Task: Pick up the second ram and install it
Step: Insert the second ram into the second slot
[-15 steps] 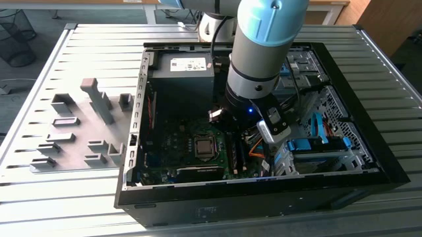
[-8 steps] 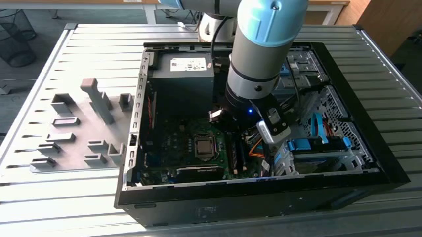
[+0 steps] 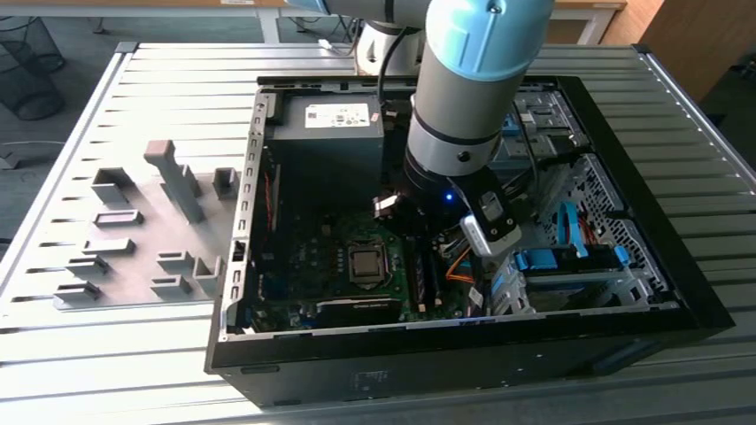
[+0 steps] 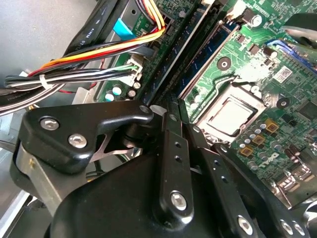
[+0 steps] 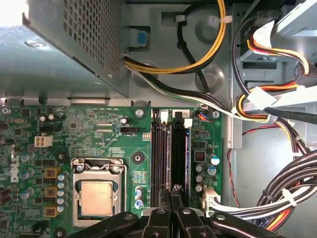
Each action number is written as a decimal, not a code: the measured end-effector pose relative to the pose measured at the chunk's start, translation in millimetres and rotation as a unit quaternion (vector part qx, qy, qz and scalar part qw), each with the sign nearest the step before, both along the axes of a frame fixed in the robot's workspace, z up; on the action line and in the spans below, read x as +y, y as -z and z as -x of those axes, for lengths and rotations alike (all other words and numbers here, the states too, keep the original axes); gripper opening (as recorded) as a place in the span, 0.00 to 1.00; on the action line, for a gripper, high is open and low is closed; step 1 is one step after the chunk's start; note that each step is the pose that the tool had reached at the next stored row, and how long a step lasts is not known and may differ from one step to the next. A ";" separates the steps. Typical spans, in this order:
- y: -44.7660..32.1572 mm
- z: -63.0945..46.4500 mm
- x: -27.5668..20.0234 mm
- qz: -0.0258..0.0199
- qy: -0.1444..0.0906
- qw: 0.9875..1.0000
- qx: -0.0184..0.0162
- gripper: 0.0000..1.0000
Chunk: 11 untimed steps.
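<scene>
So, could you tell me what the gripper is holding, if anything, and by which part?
It cannot be told: the gripper sits low over the memory slots, and its own body hides any hold.

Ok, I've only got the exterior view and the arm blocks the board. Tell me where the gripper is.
Observer: In the first wrist view the gripper is shut, tips over the memory slots, beside the CPU.
Operator: Say whether it holds the ram.
Observer: Cannot tell. In the second wrist view the fingers are pressed together and hide what is beneath them.
Operator: Report the cables.
Observer: A yellow-and-black bundle runs along the case wall beyond the slots' far end, apart from the gripper.
</scene>
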<state>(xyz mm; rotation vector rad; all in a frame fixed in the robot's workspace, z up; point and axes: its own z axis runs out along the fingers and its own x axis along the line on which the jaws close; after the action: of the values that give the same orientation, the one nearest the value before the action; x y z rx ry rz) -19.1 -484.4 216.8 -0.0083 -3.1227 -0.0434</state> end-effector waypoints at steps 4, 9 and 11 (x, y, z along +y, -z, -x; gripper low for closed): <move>-1.1 0.0 -0.1 0.000 0.000 1.000 0.000 0.12; -9.7 0.0 -0.5 0.000 0.000 1.000 0.000 0.12; -10.2 0.0 -0.8 0.000 0.000 1.000 0.000 0.12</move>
<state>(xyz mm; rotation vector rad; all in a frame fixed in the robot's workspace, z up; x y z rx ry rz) -19.1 -485.2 227.0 -0.0082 -3.1227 -0.0440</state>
